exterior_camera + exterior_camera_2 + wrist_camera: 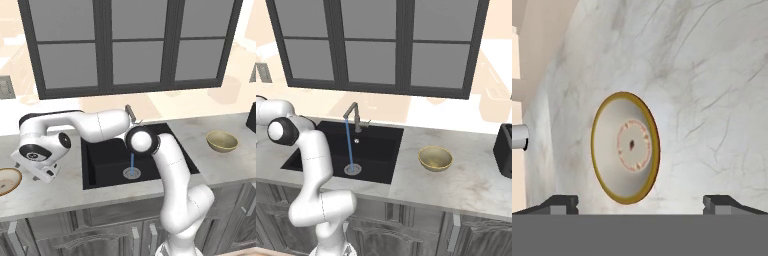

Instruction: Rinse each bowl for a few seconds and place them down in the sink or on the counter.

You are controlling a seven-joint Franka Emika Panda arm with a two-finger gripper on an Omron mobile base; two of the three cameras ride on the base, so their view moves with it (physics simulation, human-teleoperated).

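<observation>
**Open gripper hanging over the shallow bowl at the far left of the counter**

The long light grey-white marbled stone counter [220, 165] is running across both base views over grey cabinets [406, 225], with a dark-framed window [135, 45] standing above it. Set into the stone, the large matte black rectangular sink [105, 165] is lying between the two bowls, and a thin blue stream of water [348, 145] is falling from the grey metal faucet [353, 115] onto the round silver drain [352, 169].

The white arm [170, 170] is rising in front of the sink and reaching across to the left, so that its hand is sitting low over the left stretch of the counter. The two-finger gripper [647, 202] is standing with its jaws wide apart and nothing between them; in the hand view the two dark fingertips [559, 202] are showing at the bottom, one on each side.

The shallow round bowl with the tan-orange rim and cream inside [626, 147] is resting on the marbled stone left of the sink, partly cut off by the left edge of the left base view. In the hand view it is lying ahead of the open fingers, between their lines, apart from both tips; a ring of reddish specks is marking its centre.

The deeper olive-yellow bowl [435, 158] is sitting upright on the counter to the right of the sink, well apart from the arm. A black object [504, 150] is standing at the right edge of the counter; what it is, I cannot tell.
</observation>
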